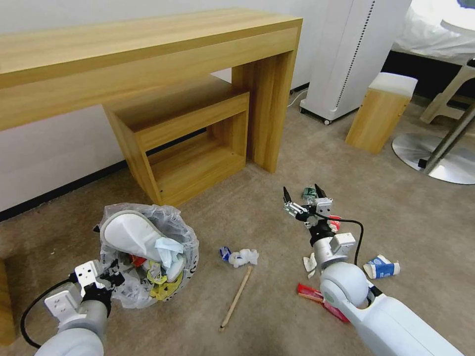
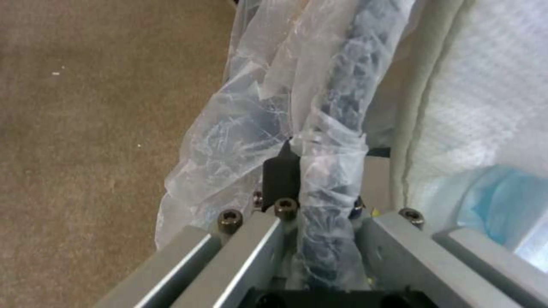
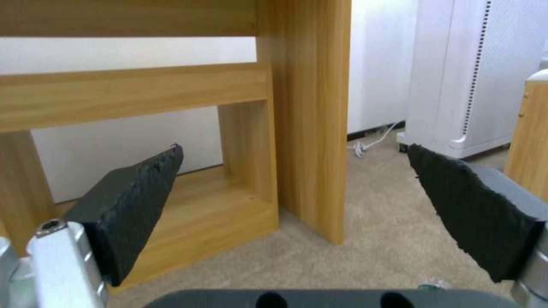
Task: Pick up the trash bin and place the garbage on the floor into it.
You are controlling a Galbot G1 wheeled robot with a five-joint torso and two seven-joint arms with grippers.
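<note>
The trash bin [image 1: 185, 257] is at the left on the floor [image 1: 277, 321], its crinkly bag holding a white slipper [image 1: 131, 232], a blue mask and yellow wrappers. My left gripper [image 1: 111, 277] is shut on the trash bin's bagged rim [image 2: 337, 128], one black fingertip [image 2: 281, 175] pressing the plastic. My right gripper [image 1: 303, 198] hovers open and empty above the carpet, its pads [image 3: 143, 205] wide apart, close to a green-label bottle [image 1: 310, 193]. Garbage on the floor: crumpled paper [image 1: 243, 257], a wooden stick [image 1: 236, 298], a blue-white carton [image 1: 381, 267], a red wrapper [image 1: 310, 292].
A wooden desk [image 1: 148, 49] with a lower shelf unit [image 1: 183, 143] stands behind the bin. To the right are a white wheeled appliance [image 1: 346, 54], a wooden stool [image 1: 381, 113] and a silver chair base [image 1: 435, 158]. The wooden stick and crumpled paper lie on the carpet between the arms.
</note>
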